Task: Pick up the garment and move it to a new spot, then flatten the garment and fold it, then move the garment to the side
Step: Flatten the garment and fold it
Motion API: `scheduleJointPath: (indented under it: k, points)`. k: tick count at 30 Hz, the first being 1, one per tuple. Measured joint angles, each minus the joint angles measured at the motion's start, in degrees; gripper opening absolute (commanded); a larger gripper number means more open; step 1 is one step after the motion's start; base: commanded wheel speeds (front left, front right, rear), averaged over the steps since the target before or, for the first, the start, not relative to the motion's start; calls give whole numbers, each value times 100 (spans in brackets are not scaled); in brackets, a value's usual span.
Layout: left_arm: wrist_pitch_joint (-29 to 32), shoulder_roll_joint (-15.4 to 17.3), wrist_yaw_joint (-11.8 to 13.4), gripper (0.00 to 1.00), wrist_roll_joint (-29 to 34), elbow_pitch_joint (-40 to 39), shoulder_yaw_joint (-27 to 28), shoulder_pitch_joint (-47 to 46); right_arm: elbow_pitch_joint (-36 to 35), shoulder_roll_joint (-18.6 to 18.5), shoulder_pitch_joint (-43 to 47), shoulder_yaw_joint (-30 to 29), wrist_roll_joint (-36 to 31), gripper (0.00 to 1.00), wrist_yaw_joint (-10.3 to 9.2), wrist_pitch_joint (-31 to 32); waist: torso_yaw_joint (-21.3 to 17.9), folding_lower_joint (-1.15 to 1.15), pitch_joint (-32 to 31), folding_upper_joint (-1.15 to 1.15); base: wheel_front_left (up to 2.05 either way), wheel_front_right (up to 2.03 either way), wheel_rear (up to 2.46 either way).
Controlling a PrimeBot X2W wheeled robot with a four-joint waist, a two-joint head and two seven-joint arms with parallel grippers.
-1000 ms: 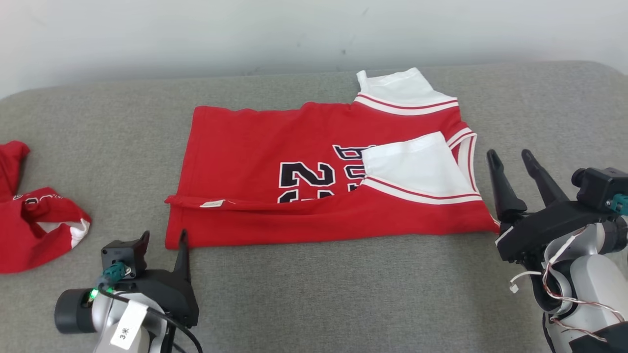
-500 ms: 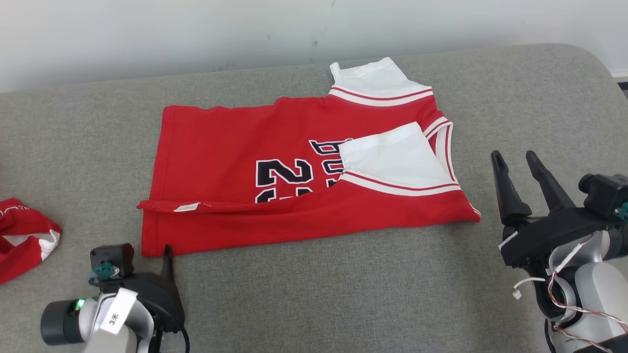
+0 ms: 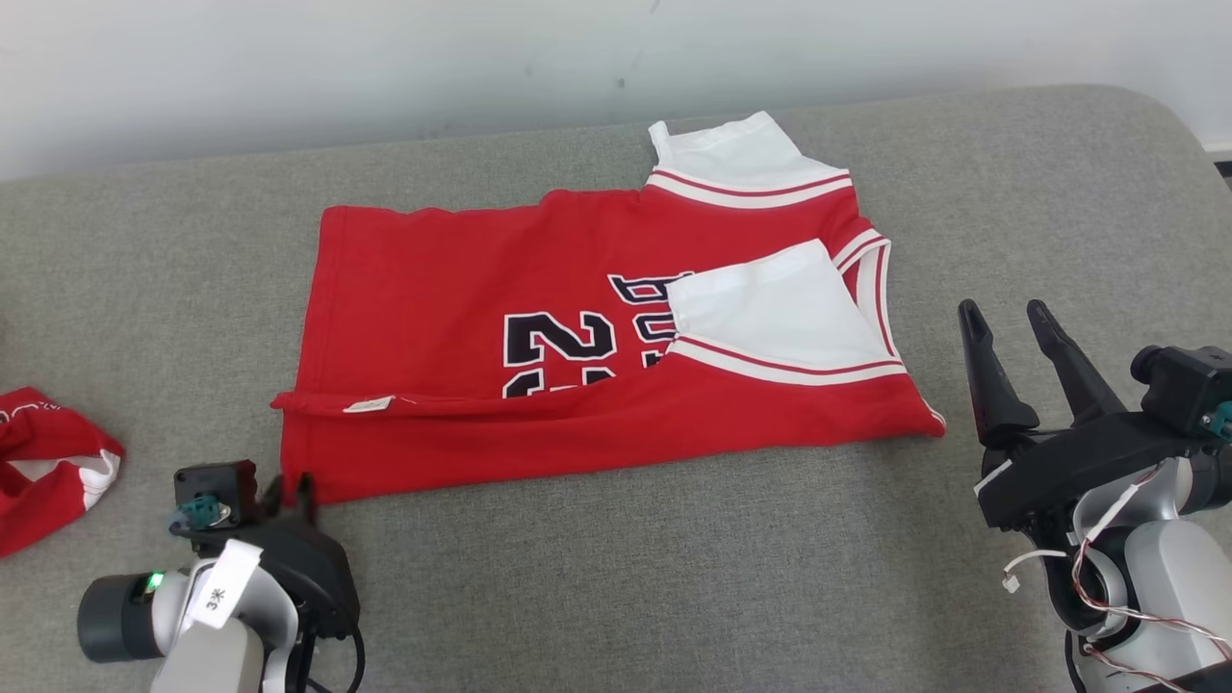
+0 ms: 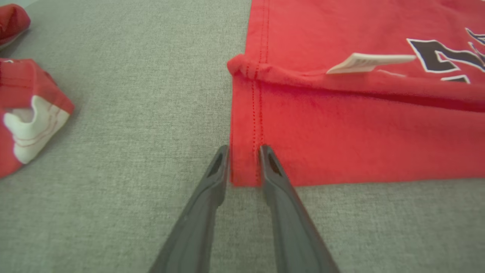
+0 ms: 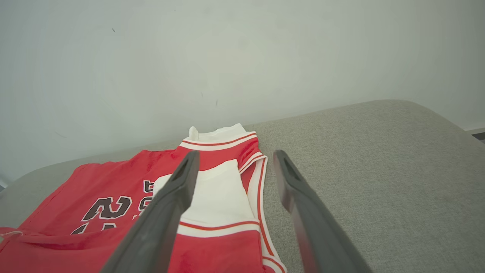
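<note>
Garment: smooth red knit, folded oblong on coarse grey cushion

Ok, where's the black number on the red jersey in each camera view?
Head view: the black number sits at the centre, on the red jersey.
Left wrist view: the number is at the upper right, cut by the edge.
Right wrist view: the number is at the lower left.
Shared landmark: the folded-over flap hiding the number's lower part.

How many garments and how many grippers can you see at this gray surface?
Garments: 2 (jersey, crumpled garment)
Grippers: 2 (left gripper, right gripper)
Total: 4
</note>
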Motion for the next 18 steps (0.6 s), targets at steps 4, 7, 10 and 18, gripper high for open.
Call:
scheduleJointPath:
  k: [4,7,10,18]
  points:
    - [74,5,-23,0,0,34,-31,-25,-2,0,1,21,0,100,0,44,12,0,-16,0,0,0,0]
    - [112,8,-63,0,0,60,-36,-37,-3,0,2,33,0,100,-22,53,13,0,-30,0,0,0,0]
    - [127,8,-63,0,0,71,-40,-37,1,-9,25,34,-2,100,-43,104,11,0,-41,0,0,0,0]
    - [179,4,-62,0,-32,41,-41,-31,415,-431,431,339,-253,100,-92,918,17,0,-25,0,0,0,0]
